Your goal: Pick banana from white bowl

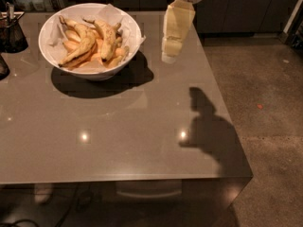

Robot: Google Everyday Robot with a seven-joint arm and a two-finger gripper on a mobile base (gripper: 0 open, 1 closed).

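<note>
Single camera view looking down over a grey-brown glossy desk [118,141]. White bowl [134,27] sat on the desk near its far left part, upright, casting a dark shadow toward the near right.

Banana [108,40] lay inside the white bowl, right of centre, thin stem pointing to the far left and the body curving gently down toward the near rim (brown speckles visible). A second speckled banana [78,48], sharply bent, lay just to its left in the same bowl. The two touched or nearly touched, hard to say which. Pale orange-yellow pieces [70,45] sat under and between them, with crumpled white paper [112,14] lining the far side.

Gripper [169,57] hung in the air to the right of the white bowl, near its rim but not touching it, angled down and slightly left, and wrapped in cream-coloured covering. It held nothing; whether it was released or clenched could not be told. Its shadow [208,126] fell on the desk well to the near right.

Dark wire container [12,32] stood at the far left edge of the desk, apart from the bowl. Speckled floor [270,103] lay right of the desk.
</note>
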